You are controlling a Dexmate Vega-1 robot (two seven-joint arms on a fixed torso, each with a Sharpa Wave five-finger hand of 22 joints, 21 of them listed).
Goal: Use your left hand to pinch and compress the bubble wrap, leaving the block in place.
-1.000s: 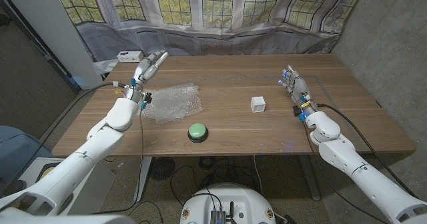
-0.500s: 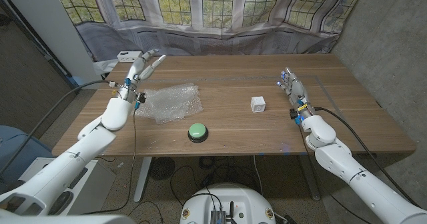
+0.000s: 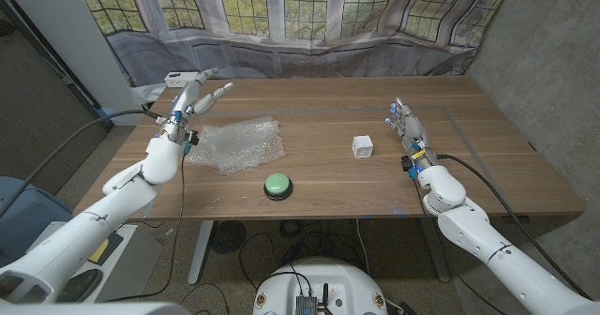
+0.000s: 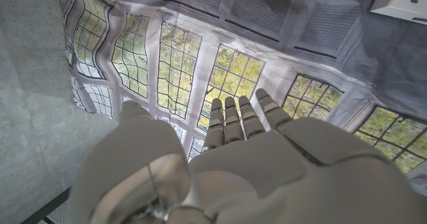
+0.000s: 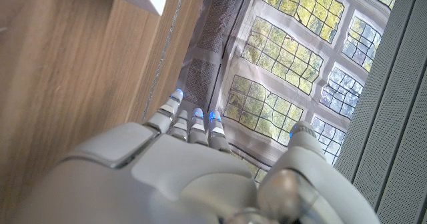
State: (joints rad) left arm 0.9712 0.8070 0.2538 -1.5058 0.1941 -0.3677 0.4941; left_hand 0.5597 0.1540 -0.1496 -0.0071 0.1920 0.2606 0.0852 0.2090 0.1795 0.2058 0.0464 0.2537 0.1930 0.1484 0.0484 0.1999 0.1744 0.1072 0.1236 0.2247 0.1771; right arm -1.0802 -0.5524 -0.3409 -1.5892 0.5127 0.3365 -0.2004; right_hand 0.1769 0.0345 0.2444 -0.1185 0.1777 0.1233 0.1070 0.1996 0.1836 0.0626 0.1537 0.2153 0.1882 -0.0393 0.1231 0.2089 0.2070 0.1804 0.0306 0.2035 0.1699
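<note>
The left hand (image 3: 194,96) is held empty, fingers extended, beyond the bubble wrap's (image 3: 236,143) far-left edge. The right hand (image 3: 406,125), also empty and spread, is kept near the counter's (image 3: 319,188) right side, apart from the block (image 3: 363,146).

A rectangular wooden table (image 3: 319,179) with a medium-brown grain occupies the centre of the head view. Behind its 12 o'clock edge hangs a printed backdrop (image 3: 309,20) depicting leaded windows with green foliage beyond; its lower band is grey and creased. A rough grey concrete wall (image 3: 548,62) stands at 3 o'clock. A pale vertical panel (image 3: 70,34) stands at 10 o'clock, with a dark wall surface beside it. A small white box (image 3: 180,77) rests at the table's 11 o'clock corner. Grey floor (image 3: 244,259) with loose black cables shows under the 6 o'clock edge. Lighting is even and diffuse.
</note>
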